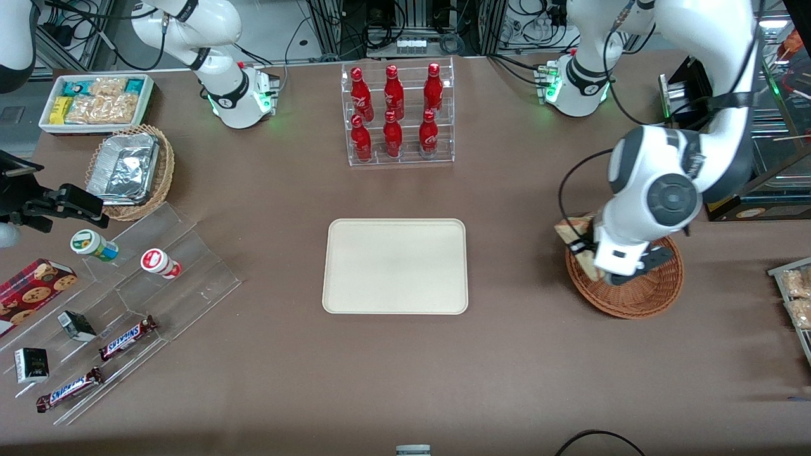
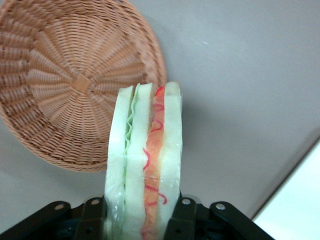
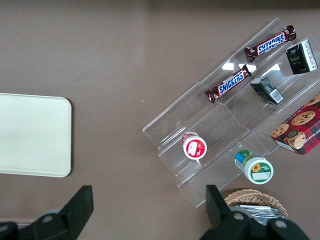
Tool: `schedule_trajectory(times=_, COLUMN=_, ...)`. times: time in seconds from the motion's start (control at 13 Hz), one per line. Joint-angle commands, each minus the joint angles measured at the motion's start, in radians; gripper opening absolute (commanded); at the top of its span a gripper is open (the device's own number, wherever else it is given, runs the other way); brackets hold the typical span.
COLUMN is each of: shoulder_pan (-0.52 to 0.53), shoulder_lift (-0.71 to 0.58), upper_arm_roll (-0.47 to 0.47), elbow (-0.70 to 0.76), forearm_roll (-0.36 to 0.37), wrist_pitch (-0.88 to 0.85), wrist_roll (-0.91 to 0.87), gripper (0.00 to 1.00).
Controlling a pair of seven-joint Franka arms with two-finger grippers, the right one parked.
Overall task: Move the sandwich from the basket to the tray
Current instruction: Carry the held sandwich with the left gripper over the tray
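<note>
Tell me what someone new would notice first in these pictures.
Probably the working arm's tool, shut on the sandwich and held above the basket at its end of the table. Next, the bare tray mid-table, and the rack of red bottles farther from the front camera.

We see bare table btwn basket (image 1: 633,297) and tray (image 1: 395,266); gripper (image 2: 142,220), clamping sandwich (image 2: 145,165) above basket rim, has unobstructed passage. Bottle rack (image 1: 398,114) stands farther from camera than tray.
</note>
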Motion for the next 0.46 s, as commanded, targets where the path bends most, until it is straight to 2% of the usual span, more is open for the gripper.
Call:
schedule_trajectory(times=0.0, shoulder_pan=-0.089, shoulder_lift=0.104, upper_arm_roll=0.011, elbow=0.114, forearm_roll=-0.008, wrist_pitch=-0.020, wrist_roll=-0.015, gripper=0.39)
schedule_trajectory(times=0.23, shoulder_pan=-0.170, shoulder_lift=0.215, upper_arm_roll=0.010, elbow=0.215, forearm_roll=-0.014, wrist_pitch=-0.002, wrist_roll=-0.013, gripper=0.39)
schedule_trajectory(times=0.38, shoulder_pan=-0.203, shoulder_lift=0.311, upper_arm_roll=-0.022, elbow=0.292, forearm_roll=-0.063, wrist_pitch=0.087, wrist_roll=0.001, gripper=0.39)
